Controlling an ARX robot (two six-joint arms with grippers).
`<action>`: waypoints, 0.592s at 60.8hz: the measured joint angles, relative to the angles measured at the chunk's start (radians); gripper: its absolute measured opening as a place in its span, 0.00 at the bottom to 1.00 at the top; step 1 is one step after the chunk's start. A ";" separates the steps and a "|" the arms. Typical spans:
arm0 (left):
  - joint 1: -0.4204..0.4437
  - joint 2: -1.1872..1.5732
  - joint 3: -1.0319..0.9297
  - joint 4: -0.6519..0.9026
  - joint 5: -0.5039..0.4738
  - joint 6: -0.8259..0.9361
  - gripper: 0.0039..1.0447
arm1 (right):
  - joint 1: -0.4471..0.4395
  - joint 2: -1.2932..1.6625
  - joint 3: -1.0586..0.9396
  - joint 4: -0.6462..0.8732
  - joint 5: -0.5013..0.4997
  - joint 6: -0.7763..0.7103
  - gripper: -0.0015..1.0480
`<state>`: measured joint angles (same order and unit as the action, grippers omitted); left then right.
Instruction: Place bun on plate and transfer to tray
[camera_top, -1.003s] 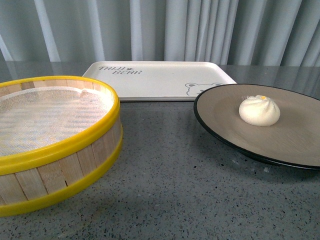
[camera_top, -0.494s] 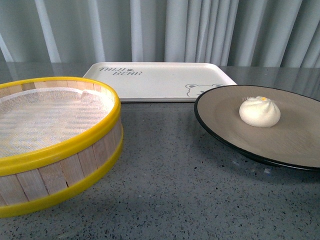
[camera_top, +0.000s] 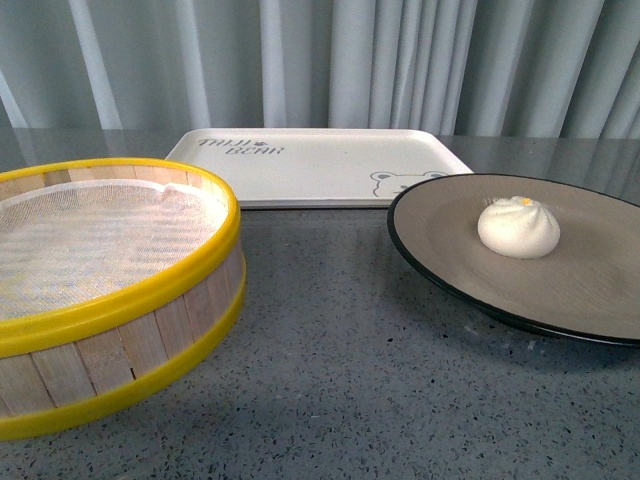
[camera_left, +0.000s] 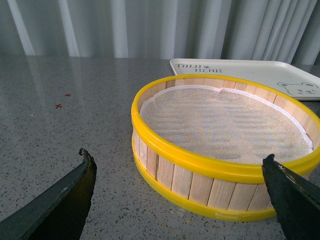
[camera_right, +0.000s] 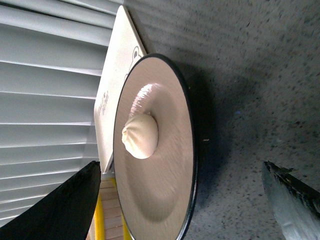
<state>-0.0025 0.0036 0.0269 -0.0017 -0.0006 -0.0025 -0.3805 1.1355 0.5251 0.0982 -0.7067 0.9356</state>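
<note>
Bamboo steamer (camera_top: 150, 320) left of plate (camera_top: 440, 235), tray (camera_top: 310, 165) behind

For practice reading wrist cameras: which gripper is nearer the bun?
Right. The right gripper, open, points straight at the bun on the plate. The left gripper, open, faces the bamboo steamer instead, and no bun shows in its view.

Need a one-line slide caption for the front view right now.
Bun sits on the plate, tray behind it, bamboo steamer at left.
</note>
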 joint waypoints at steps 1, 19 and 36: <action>0.000 0.000 0.000 0.000 0.000 0.000 0.94 | 0.008 0.006 0.003 0.000 0.001 0.014 0.92; 0.000 0.000 0.000 0.000 0.000 0.000 0.94 | 0.069 0.103 0.044 -0.001 0.027 0.090 0.92; 0.000 0.000 0.000 0.000 0.000 0.000 0.94 | 0.164 0.164 0.056 0.044 0.032 0.141 0.92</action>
<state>-0.0025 0.0036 0.0269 -0.0017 -0.0006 -0.0025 -0.2165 1.2991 0.5812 0.1421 -0.6746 1.0767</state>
